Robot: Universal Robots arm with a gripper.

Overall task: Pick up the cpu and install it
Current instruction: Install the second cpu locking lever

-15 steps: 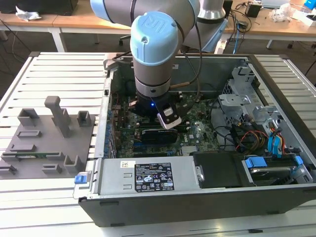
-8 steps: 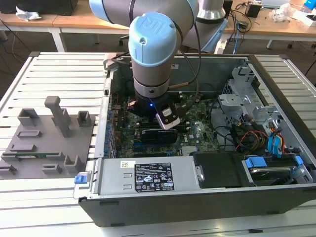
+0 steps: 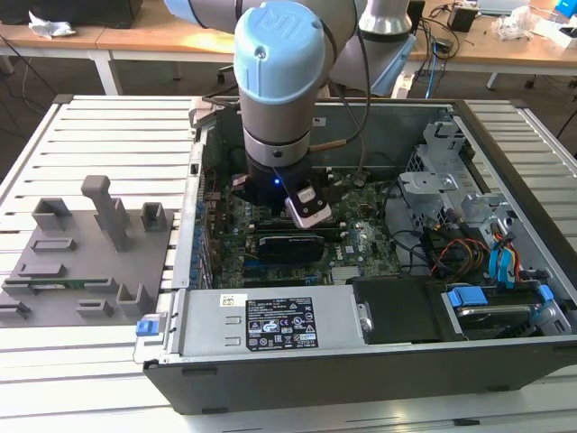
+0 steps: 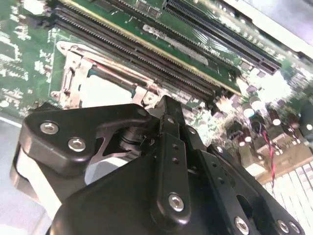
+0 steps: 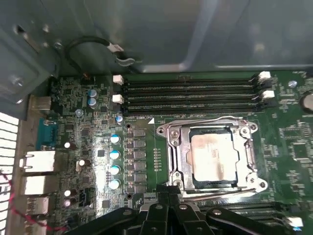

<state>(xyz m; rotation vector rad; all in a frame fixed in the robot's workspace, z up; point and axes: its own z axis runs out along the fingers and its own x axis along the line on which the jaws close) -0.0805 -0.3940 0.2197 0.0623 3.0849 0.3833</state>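
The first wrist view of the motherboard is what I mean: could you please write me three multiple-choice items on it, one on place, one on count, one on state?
1. Where does the silvery-white square cpu lie?
A. inside the square metal-framed socket
B. on the grey plastic fixture plate
C. on the case floor

2. How many long black memory slots run above the socket?
A. one
B. four
C. six

3. The slots are:
A. filled
B. empty
C. covered

A: the frame surrounds the cpu. B: four parallel slots. B: no modules stand in them.

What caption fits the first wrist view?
The cpu sits inside the metal socket frame on the green motherboard, gripper just beside.
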